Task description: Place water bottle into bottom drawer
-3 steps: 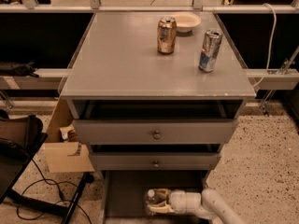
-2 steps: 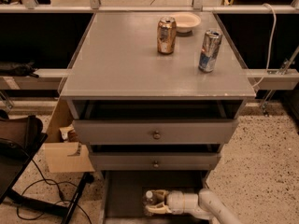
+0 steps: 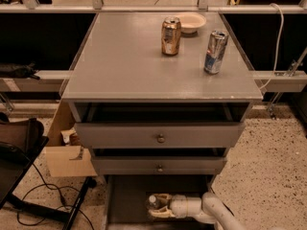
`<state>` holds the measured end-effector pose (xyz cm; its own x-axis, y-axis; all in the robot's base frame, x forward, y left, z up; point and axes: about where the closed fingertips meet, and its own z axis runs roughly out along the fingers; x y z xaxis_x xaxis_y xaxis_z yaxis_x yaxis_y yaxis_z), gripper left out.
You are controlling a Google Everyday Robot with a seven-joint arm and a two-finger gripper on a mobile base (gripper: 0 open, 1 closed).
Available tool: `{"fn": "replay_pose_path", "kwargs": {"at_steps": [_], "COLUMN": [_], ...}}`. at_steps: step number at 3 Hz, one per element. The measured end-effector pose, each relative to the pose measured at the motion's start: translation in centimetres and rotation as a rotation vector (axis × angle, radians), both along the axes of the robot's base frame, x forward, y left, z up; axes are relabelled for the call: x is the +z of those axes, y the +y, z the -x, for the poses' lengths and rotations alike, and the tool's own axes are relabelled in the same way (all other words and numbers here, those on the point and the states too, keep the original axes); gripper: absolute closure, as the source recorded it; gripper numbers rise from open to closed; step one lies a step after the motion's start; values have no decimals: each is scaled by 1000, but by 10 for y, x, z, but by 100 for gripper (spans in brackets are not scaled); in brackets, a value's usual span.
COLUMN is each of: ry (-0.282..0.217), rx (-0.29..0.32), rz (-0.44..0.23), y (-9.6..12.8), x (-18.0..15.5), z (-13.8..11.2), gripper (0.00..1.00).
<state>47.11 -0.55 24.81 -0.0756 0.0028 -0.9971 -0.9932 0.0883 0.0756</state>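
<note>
The bottom drawer (image 3: 125,200) is pulled out at the foot of the grey cabinet, a shallow dark grey tray. My gripper (image 3: 157,205) reaches into it from the lower right on a white arm. Its pale fingers (image 3: 160,213) lie on either side of the water bottle (image 3: 153,202), whose white cap and clear body show between them, low over the drawer floor. Most of the bottle is hidden by the gripper.
A gold can (image 3: 171,36), a white bowl (image 3: 190,22) and a blue-silver can (image 3: 215,52) stand on the cabinet top (image 3: 120,61). The two upper drawers (image 3: 158,137) are slightly open. A cardboard box (image 3: 64,150), cables and a dark chair stand at the left.
The gripper and arm have shifted slightly within the bottom drawer; the bottle stays between the fingers. Nothing on the cabinet top has moved.
</note>
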Motion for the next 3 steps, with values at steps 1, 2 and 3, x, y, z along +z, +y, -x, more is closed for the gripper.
{"fn": "replay_pose_path", "kwargs": {"at_steps": [1,2,3], "ry": [-6,-6,-6], "rx": [-9,-10,-10], "rz": [-11,-11,-11], "y": [-2,-2,-2], "x": [-11,-12,-12], "z": [-1,-1,-1], "gripper": [100,73,50]}}
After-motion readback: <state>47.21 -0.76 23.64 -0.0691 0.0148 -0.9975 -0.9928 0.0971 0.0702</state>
